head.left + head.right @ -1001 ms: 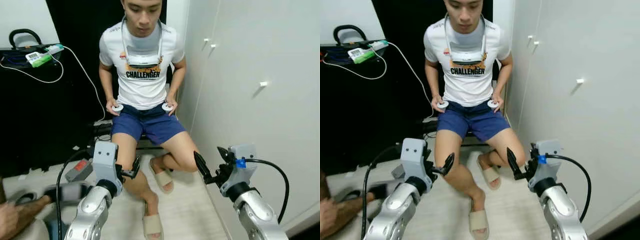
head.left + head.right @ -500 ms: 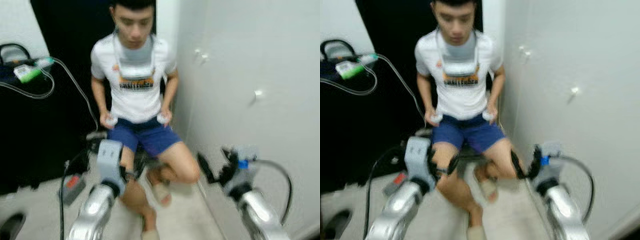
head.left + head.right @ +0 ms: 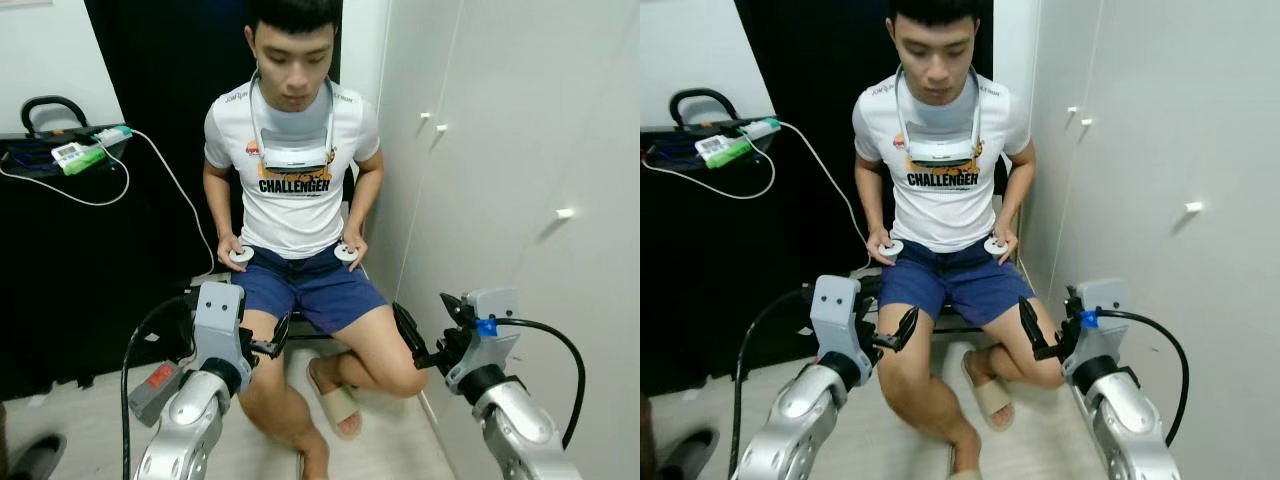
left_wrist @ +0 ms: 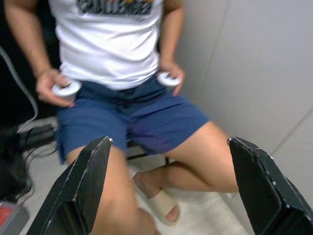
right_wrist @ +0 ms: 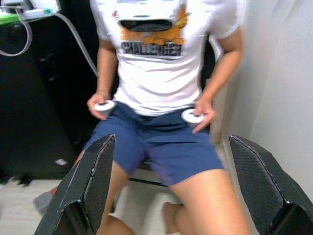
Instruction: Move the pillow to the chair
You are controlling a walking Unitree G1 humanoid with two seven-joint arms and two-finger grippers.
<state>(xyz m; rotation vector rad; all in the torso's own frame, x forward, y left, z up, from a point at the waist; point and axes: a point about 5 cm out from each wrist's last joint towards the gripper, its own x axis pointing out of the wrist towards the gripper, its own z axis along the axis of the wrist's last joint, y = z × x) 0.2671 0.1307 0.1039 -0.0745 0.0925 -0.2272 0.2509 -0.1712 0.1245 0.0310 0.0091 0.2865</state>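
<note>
While both arms are raised in front of the robot, the left end effector [image 3: 262,348] and the right end effector [image 3: 412,342] each hang with their two black fingers spread wide apart and nothing between them. Straight ahead, a person [image 3: 296,190] in a white printed T-shirt and blue shorts sits facing the robot, one small round white controller [image 3: 240,255] in the hand on the left and another controller [image 3: 345,253] in the hand on the right, with a white headset [image 3: 293,157] hanging at the chest. The person's knees reach near the two end effectors, the left one just beside the knee on that side and the right one close to the other knee. The seat under the person is mostly hidden, so I cannot tell what kind it is, and I cannot make out a pillow anywhere. Along the right runs a white wardrobe wall [image 3: 520,150] with small knobs, close beside the right arm and the person's leg. On the left a dark unit [image 3: 60,260] carries a power strip [image 3: 92,135] with a white cable [image 3: 170,175] trailing down. Between these edges lies a narrow strip of pale floor [image 3: 390,450], partly taken by the person's sandalled foot [image 3: 338,405]. A red and grey box [image 3: 156,385] sits low on the left floor.
</note>
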